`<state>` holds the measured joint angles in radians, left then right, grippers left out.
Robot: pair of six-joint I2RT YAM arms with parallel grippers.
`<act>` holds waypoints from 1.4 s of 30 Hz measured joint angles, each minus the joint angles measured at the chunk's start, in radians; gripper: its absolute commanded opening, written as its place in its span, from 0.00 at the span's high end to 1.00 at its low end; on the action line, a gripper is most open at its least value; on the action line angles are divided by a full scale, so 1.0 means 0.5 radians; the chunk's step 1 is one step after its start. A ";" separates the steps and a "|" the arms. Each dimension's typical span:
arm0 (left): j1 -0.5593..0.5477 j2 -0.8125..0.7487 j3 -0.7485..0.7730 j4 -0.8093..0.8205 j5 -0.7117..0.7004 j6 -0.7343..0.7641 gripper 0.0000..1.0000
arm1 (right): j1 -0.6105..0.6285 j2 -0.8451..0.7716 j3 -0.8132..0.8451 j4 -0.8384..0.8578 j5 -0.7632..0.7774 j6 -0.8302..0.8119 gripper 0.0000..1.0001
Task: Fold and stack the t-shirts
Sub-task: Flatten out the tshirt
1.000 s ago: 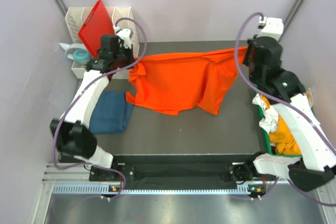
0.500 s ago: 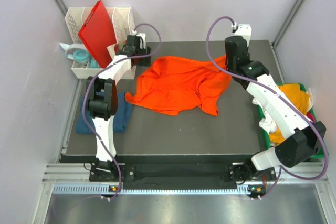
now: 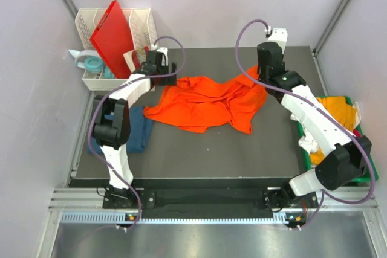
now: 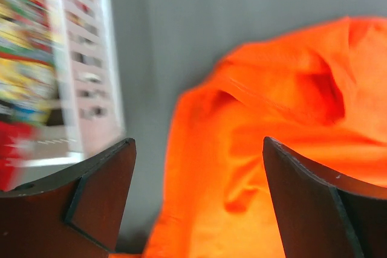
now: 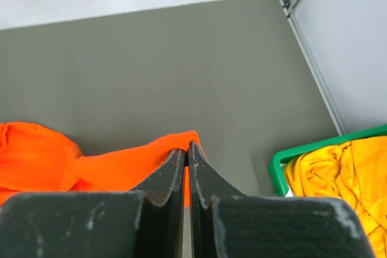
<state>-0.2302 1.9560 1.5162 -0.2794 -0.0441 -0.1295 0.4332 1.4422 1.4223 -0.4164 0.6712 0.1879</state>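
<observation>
Dark grey matting covers your table (image 3: 199, 149), and the orange t-shirt (image 3: 205, 98) lies rumpled across its far middle. A teal-blue t-shirt (image 3: 140, 130) lies by the left edge, partly under the left arm. A mustard-yellow t-shirt (image 3: 340, 110) is heaped in the green bin (image 5: 314, 148) at the right. Your right gripper (image 5: 187, 149) has its jaws pinched tight on the orange shirt's far right corner. Your left gripper (image 4: 198, 143) hangs over the shirt's left end, jaws spread wide, holding nothing.
</observation>
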 measured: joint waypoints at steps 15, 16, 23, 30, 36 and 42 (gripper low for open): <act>-0.263 0.305 0.417 0.069 0.027 -0.121 0.18 | 0.000 0.078 -0.123 0.026 -0.043 0.047 1.00; -0.285 0.349 0.446 0.071 0.035 -0.122 0.19 | 0.000 0.078 -0.123 0.026 -0.043 0.046 1.00; -0.385 0.573 0.520 0.058 0.065 -0.127 0.28 | 0.000 0.078 -0.123 0.026 -0.042 0.040 1.00; -0.382 0.623 0.553 0.034 0.061 -0.124 0.53 | 0.000 0.079 -0.123 0.026 -0.043 0.036 1.00; -0.380 0.623 0.558 0.035 -0.021 -0.122 1.00 | 0.000 0.079 -0.132 0.034 -0.051 0.050 1.00; -0.376 0.581 0.529 0.036 -0.111 -0.083 1.00 | 0.000 0.080 -0.152 0.047 -0.072 0.071 1.00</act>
<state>-0.4183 2.2467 1.7809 -0.2615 -0.0994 -0.1711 0.4332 1.4822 1.3464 -0.3927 0.6350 0.2234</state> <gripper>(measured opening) 0.012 0.009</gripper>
